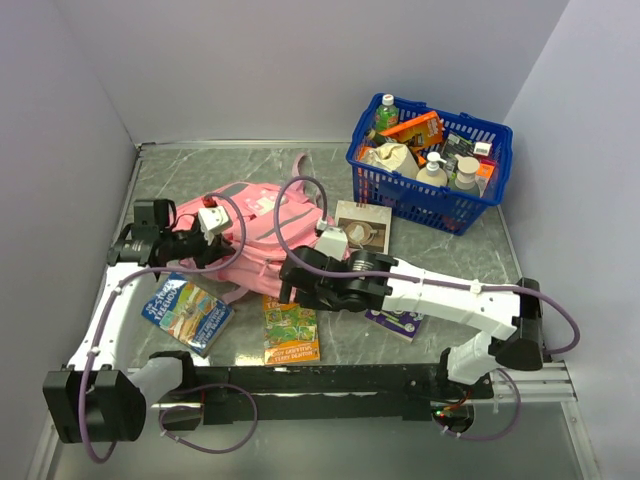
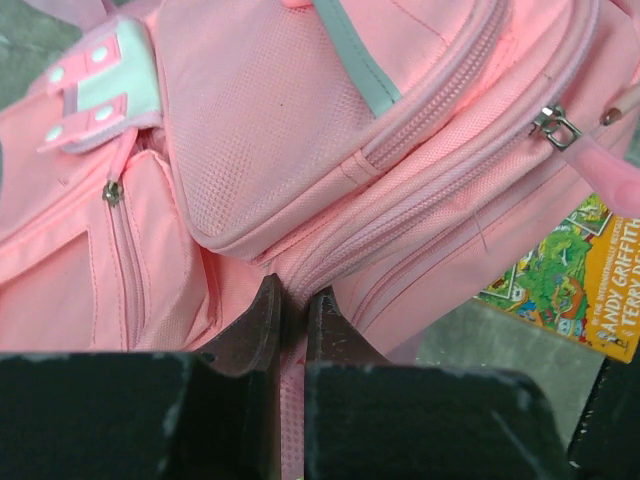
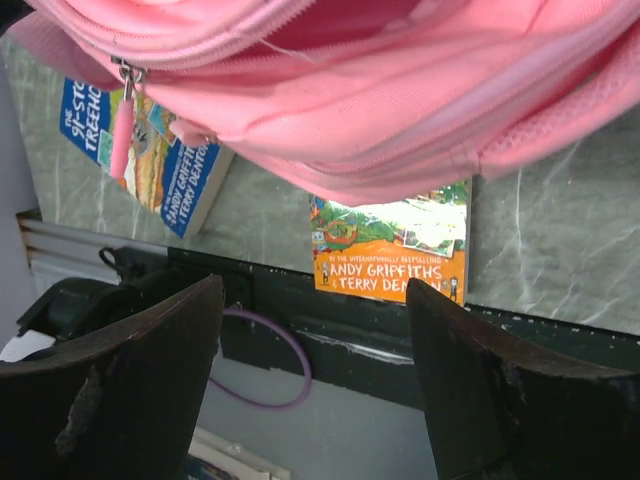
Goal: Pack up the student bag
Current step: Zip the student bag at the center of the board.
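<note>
The pink bag [image 1: 245, 230] is blocking me in the middle, the blue book [image 1: 190, 312] and orange book [image 1: 290, 330] are lying just in front of it, and bare table [image 1: 190, 170] is lying open behind the bag.

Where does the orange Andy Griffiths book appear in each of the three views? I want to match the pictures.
Top external: the orange book lies near the front edge, just below the student bag.
Left wrist: at the right edge, partly hidden by the bag.
Right wrist: lower centre, under the bag's edge.
Shared landmark: the pink student bag, next to the book everywhere.
</note>
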Available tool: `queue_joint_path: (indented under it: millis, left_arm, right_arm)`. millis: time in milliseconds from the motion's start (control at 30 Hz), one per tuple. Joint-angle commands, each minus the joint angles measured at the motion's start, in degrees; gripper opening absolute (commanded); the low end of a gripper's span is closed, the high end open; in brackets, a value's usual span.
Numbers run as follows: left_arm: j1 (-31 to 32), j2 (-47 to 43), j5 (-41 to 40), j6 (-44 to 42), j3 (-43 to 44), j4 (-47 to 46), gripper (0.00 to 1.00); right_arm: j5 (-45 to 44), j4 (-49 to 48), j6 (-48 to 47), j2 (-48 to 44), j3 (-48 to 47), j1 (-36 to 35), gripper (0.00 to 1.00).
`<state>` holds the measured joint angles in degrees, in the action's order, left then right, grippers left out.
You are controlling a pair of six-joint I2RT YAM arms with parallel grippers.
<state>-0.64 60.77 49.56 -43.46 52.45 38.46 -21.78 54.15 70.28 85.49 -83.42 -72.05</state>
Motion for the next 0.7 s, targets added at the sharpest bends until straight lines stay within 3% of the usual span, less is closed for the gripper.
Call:
queue_joint_path:
  millis: [0,267,667]
  left_arm:
    - [0.7,-1.4,2.0,8.0,-0.8,-7.6,0.01]
    - [7.0,-2.9,1.0,10.7,-3.4,-10.1,0.01]
    - [10.1,-3.6,-1.4,11.0,-2.0,-9.8,0.01]
  right_arm:
    - [-0.1,-3.3,2.5,-2.7,-0.5,-0.4,0.8]
    - [1.7,3.8,7.5,6.0,-12.6,-0.5,0.77]
    - [1.8,3.2,9.4,11.0,-13.8,-0.3,0.62]
